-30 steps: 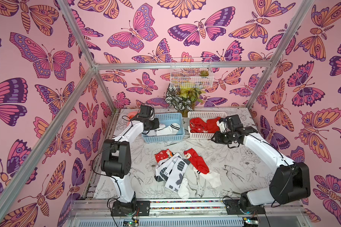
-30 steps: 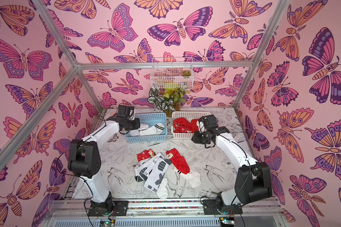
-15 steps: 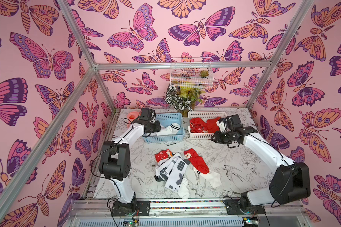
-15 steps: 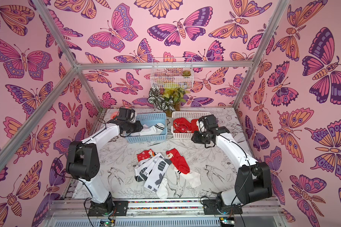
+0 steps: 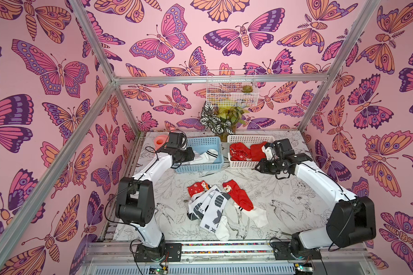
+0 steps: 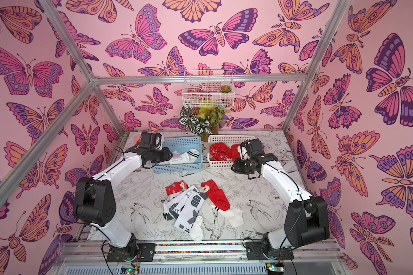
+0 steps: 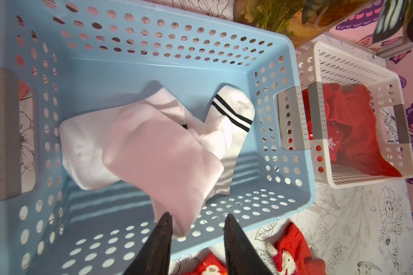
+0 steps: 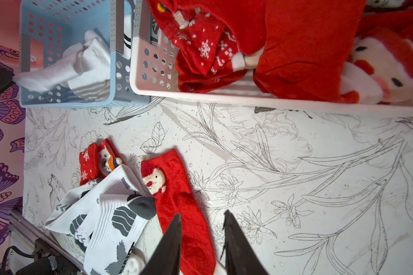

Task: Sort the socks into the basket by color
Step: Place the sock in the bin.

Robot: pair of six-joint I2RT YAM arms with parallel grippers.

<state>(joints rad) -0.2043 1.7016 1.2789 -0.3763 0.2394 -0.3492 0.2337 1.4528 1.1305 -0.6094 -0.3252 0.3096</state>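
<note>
The left fingers [image 7: 161, 242] stand apart over the pale blue perforated plastic basket [image 7: 134, 71]. The tip of a plain white sock [image 7: 162, 154] lies loose between them, unclamped. The right fingers [image 8: 172, 242] are parted too and empty, hanging above the counter near the white perforated plastic basket [image 5: 243, 164].

Sorting looks roughly half done. White socks, one black-striped [image 7: 234, 116], lie in the blue basket, and red socks [image 8: 296, 47] fill the white one. Yet to be sorted is a heap: a small red snowflake sock [image 5: 196, 189], a red Santa sock [image 5: 240, 197] and several white socks with grey blocks [image 5: 210, 204].

The counter [image 5: 284, 190] is white, printed with black flower-and-bird line drawings. Pink butterfly wallpaper [image 5: 57, 71] and aluminium framing [image 5: 219, 79] enclose it. A leafy potted plant [image 5: 221, 119] stands behind the baskets, under a white wire basket [image 5: 229, 95].
</note>
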